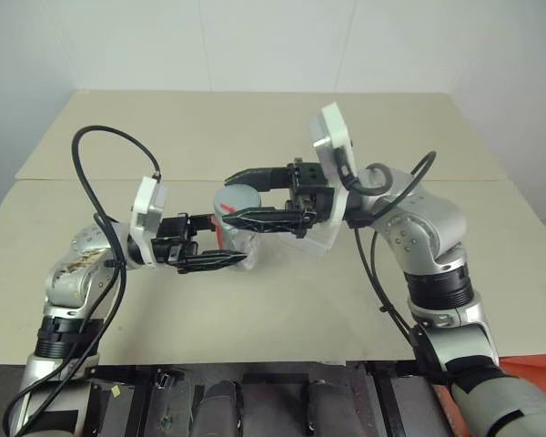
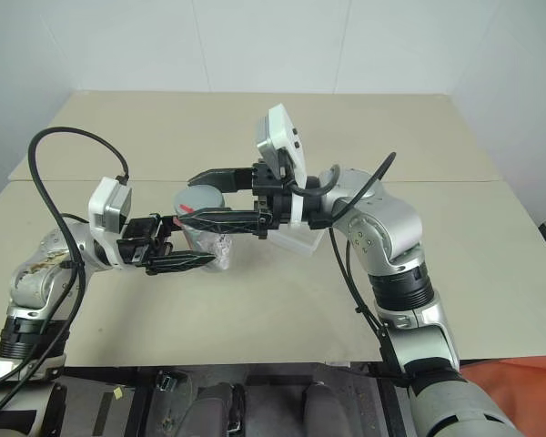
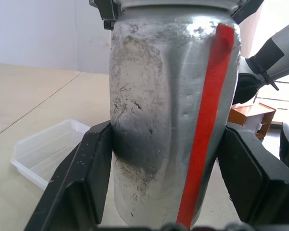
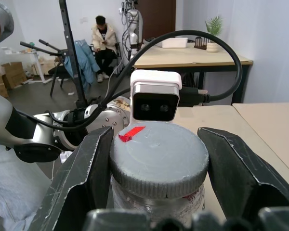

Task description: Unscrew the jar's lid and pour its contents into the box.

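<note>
The silver-grey jar, with a red stripe down its side, is held upright above the table between both arms. My left gripper is shut on the jar's body, one black finger on each side. On top sits the grey lid, with a red mark at its edge, and my right gripper is shut on it from the opposite side. The clear plastic box lies on the table to the right of the jar, partly hidden by the right gripper. The contents are hidden inside the jar.
The beige table runs wide on all sides, with a seam across its far half. A red-orange object lies at the near right edge. In the right wrist view a seated person and another table are far off.
</note>
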`<state>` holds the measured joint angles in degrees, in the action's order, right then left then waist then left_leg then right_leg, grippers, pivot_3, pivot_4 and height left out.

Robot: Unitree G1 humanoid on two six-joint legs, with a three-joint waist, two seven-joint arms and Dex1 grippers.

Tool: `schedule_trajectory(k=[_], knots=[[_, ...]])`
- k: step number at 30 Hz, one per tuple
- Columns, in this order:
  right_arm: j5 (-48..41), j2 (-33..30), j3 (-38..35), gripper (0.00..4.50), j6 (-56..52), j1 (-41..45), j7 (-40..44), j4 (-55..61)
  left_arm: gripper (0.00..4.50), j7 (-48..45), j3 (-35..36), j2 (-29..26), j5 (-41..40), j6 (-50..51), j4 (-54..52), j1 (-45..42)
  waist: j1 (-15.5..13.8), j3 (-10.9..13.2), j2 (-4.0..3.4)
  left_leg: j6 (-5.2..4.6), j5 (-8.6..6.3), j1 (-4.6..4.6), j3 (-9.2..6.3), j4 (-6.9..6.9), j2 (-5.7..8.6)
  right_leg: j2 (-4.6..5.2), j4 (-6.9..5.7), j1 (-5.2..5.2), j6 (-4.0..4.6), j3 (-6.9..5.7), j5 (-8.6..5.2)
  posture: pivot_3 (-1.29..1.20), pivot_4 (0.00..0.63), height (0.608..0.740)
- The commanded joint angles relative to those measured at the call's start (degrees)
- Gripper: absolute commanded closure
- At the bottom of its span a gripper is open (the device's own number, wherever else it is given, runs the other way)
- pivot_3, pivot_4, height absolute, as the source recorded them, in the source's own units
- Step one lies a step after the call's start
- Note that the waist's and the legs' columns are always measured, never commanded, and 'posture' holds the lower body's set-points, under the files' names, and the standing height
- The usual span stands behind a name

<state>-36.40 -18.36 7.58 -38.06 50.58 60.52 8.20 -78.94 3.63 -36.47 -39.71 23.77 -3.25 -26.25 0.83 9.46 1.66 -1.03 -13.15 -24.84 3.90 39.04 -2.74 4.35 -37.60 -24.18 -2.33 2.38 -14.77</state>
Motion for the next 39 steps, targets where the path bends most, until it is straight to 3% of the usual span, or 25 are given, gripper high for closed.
schedule_trajectory(k=[1, 10, 20, 26, 39], knots=[[0.8, -0.4, -5.7, 1.74, 8.0, 2.0, -1.0, -0.2, 1.55, -2.7, -3.5, -0.7, 1.1, 0.1, -3.1, 2.5, 0.0, 0.0, 0.00, 0.00, 0.00, 0.00, 0.00, 0.00, 0.00, 0.00, 0.00, 0.00, 0.00, 0.00, 0.00, 0.00, 0.150, 0.740], [2.3, 1.4, -5.5, 1.74, 15.1, 1.4, 0.7, -3.9, 1.55, -4.1, -4.5, -1.9, 1.7, -0.4, -4.2, 3.5, 0.1, 0.0, 0.00, 0.00, 0.00, 0.00, 0.01, 0.00, 0.00, 0.00, -0.01, 0.00, 0.00, 0.00, 0.00, 0.00, 0.150, 0.740], [-0.5, -0.9, -6.6, 1.74, 13.8, 3.6, 7.0, -6.9, 1.55, -4.8, -5.2, -2.8, 1.2, -0.4, -5.1, 4.6, -0.1, 0.0, 0.00, 0.01, 0.01, 0.01, 0.03, 0.01, 0.00, 0.00, 0.00, 0.01, 0.00, -0.01, 0.00, 0.00, 0.150, 0.740], [-4.8, -6.0, -5.7, 1.74, 6.6, 4.4, 14.0, -7.0, 1.55, -5.6, -6.0, -4.1, 2.0, -1.4, -5.4, 5.1, -0.1, 0.0, -0.05, 0.01, 0.00, 0.01, 0.09, -0.01, 0.02, 0.04, 0.03, 0.01, 0.00, 0.02, 0.00, 0.00, 0.150, 0.740], [-4.3, -6.4, -7.9, 1.74, 6.8, 3.7, 9.5, -5.6, 1.55, -1.8, -3.0, -2.4, 2.4, -3.3, -4.7, 5.5, 0.0, 0.0, -0.04, 0.03, 0.02, 0.17, 0.11, -0.01, -0.06, -0.02, 0.04, 0.02, 0.06, 0.04, -0.04, 0.00, 0.150, 0.740]])
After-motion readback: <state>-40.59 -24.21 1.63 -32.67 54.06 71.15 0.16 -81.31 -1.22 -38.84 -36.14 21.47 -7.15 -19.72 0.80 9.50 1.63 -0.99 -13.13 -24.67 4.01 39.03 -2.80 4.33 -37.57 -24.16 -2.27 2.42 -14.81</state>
